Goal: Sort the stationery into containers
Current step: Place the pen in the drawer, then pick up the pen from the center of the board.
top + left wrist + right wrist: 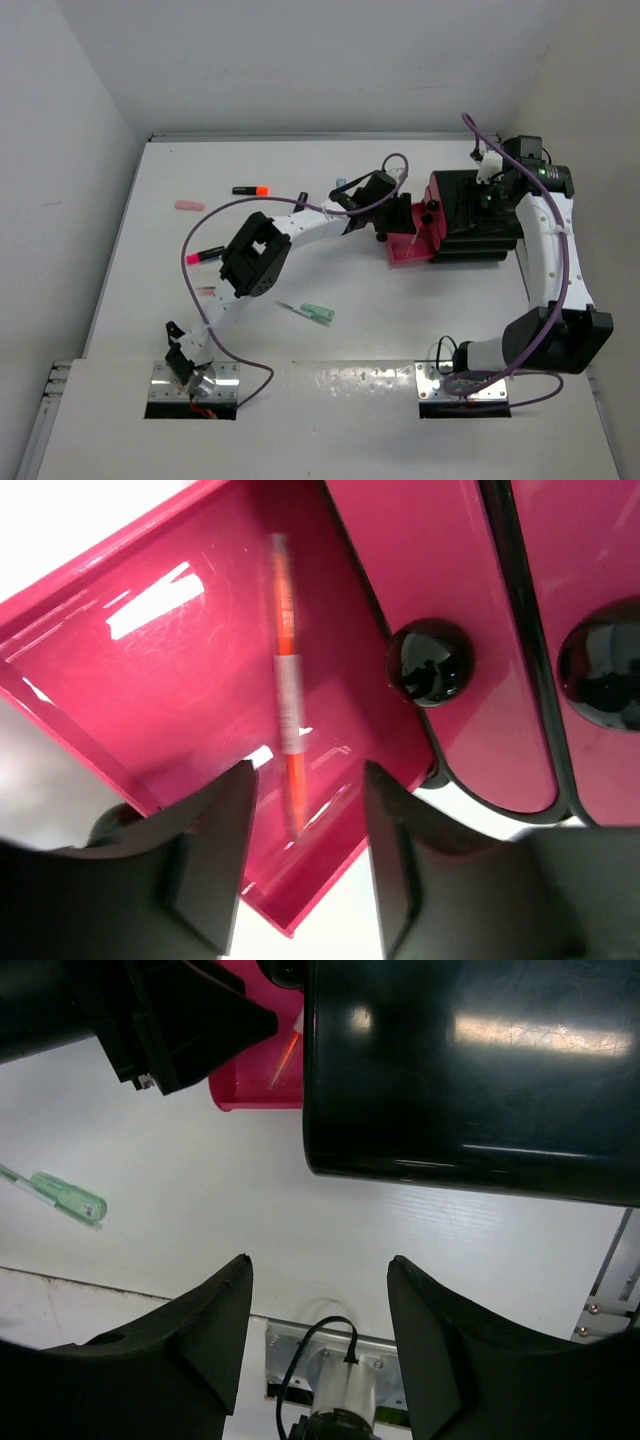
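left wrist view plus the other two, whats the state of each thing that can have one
magenta drawer: pulled out, open
neighbouring drawers: shut
orange pen: inside the open drawer, not gripped, blurred
left gripper: open, empty, over the open drawer
right gripper: open, empty
mint pen: loose, not in a drawer
orange-tipped highlighter: loose, not in a drawer

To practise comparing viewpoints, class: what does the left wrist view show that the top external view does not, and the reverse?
Only the left wrist view: a close-up of the orange pen inside the magenta drawer. Only the top external view: loose stationery on the table, namely the orange-tipped highlighter, the pink piece and the mint piece. Both: the magenta drawer, pulled open, with the pen inside.
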